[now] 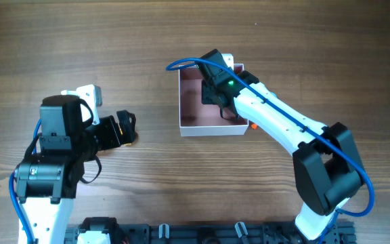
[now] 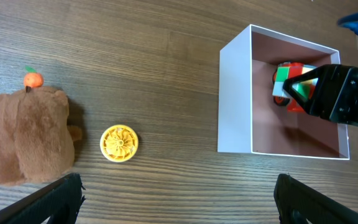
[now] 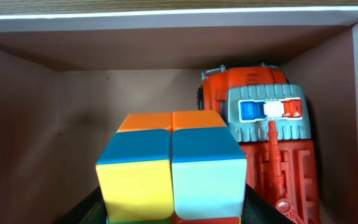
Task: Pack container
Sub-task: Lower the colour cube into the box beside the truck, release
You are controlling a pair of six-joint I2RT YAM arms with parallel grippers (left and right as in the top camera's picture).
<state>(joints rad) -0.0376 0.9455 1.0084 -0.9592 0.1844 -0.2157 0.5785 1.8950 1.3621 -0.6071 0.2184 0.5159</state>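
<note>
The container (image 1: 208, 129) is a square white-walled box with a dusty-pink inside, at the table's middle. It also shows in the left wrist view (image 2: 235, 93) and the right wrist view (image 3: 135, 68). My right gripper (image 1: 215, 91) reaches down into it, shut on a multicoloured cube (image 3: 169, 165); the cube also shows in the left wrist view (image 2: 288, 81). An orange toy fire truck (image 3: 266, 143) lies inside, right of the cube. My left gripper (image 2: 179, 202) is open and empty above bare table, left of the container.
A brown plush toy (image 2: 33, 137) with a small orange ball (image 2: 33, 79) lies left of the container. A yellow round disc (image 2: 119, 143) lies between the plush and the container. A small orange bit (image 1: 253, 125) sits outside the container's right front corner.
</note>
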